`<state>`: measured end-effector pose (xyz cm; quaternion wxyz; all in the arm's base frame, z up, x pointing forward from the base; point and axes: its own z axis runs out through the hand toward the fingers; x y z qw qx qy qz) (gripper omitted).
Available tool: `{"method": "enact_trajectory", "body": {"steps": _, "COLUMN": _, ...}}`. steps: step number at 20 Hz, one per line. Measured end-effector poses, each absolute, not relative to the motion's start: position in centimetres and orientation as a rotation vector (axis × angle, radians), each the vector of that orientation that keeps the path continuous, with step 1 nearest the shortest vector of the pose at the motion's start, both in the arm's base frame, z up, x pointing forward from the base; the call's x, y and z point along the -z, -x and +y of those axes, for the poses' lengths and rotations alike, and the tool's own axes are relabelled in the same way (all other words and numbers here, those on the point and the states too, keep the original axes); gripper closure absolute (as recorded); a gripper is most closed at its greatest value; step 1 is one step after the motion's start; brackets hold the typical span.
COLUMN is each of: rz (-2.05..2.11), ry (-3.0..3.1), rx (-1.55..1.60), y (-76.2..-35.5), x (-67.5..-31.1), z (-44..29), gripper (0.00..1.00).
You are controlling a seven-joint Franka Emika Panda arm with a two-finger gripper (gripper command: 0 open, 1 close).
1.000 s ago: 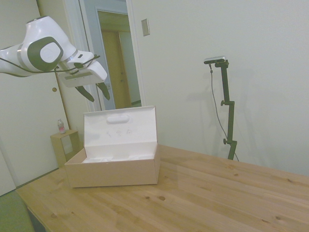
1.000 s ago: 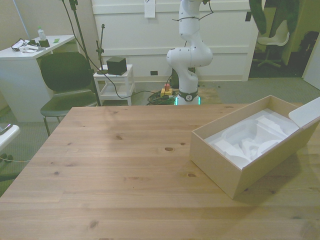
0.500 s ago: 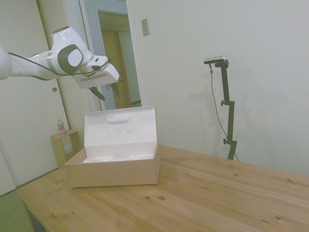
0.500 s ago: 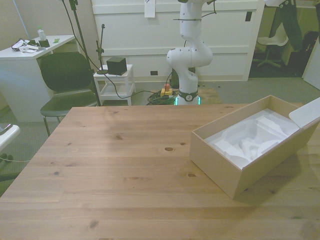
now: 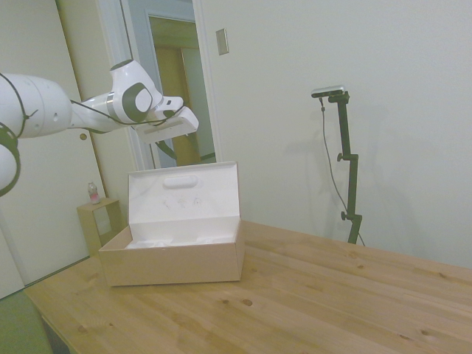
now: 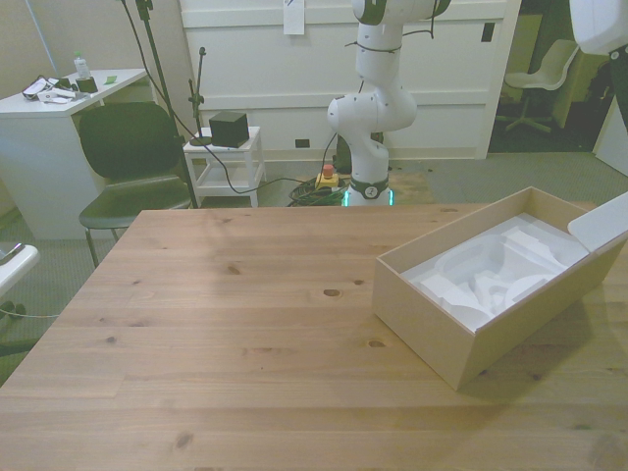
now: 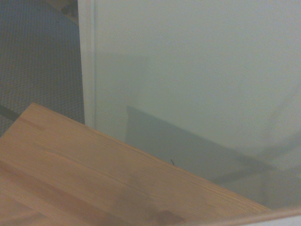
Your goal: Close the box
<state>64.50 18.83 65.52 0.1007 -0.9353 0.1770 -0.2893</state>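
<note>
Table [image 5: 310,295]: big wooden top, knots in the planks, fills the lower part of the side and front views. A corner of it also shows in the wrist view [image 7: 70,179], with pale wall and grey floor past the edge.

Box [image 5: 173,254]: sits on the table, open. In the side view it is toward the picture's left end of the table; in the front view [image 6: 471,329] it is at the front view's right, angled to the table edge, partly cut by the frame. Tan outside, white inside.

Lid [image 5: 183,193]: stands upright off the box's back edge, white inner face toward the side camera, oval slot near its top edge. In the front view only a white corner of it [image 6: 603,221] shows at the right edge.

Insert [image 6: 486,275]: white moulded liner lying inside the box.

My arm [image 5: 44,110]: white, comes in from the side view's left, held well above the table.

My gripper [image 5: 171,147]: in the air above the lid's top edge, behind it as the side camera sees it, not touching the lid. Nothing in it. The dark fingers point down and are mostly hidden by the white hand body; I cannot tell how far apart they are. In the front view only a white piece of the hand [image 6: 601,22] and part of a dark finger below it show at the top right corner.
</note>
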Motion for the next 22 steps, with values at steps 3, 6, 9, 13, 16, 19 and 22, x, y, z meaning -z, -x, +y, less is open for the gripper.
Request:
{"method": "enact_trajectory", "body": {"steps": 3, "rz": 0.529, "ry": 2.778, "rx": 0.832, "y": -66.2, "x": -64.5, "z": 19.3, "gripper": 0.00}}
{"method": "enact_trajectory", "body": {"steps": 6, "rz": 0.530, "ry": 2.796, "rx": 0.819, "y": -67.9, "x": -63.2, "z": 19.4, "gripper": 0.00}}
{"method": "enact_trajectory", "body": {"steps": 9, "rz": 0.546, "ry": 2.816, "rx": 0.808, "y": -69.2, "x": -62.1, "z": 18.9, "gripper": 0.00}}
{"method": "enact_trajectory", "body": {"steps": 13, "rz": 0.564, "ry": 2.830, "rx": 0.791, "y": -69.2, "x": -62.4, "z": 18.4, "gripper": 0.00}}
{"method": "enact_trajectory", "body": {"steps": 16, "rz": 0.558, "ry": 2.834, "rx": 0.789, "y": -69.0, "x": -62.6, "z": 18.5, "gripper": 0.00}}
{"method": "enact_trajectory", "body": {"steps": 19, "rz": 0.508, "ry": 2.858, "rx": 0.770, "y": -69.1, "x": -62.3, "z": 19.4, "gripper": 0.00}}
{"method": "enact_trajectory", "body": {"steps": 22, "rz": 0.445, "ry": 2.889, "rx": 0.755, "y": -69.8, "x": -61.4, "z": 20.5, "gripper": 0.00}}
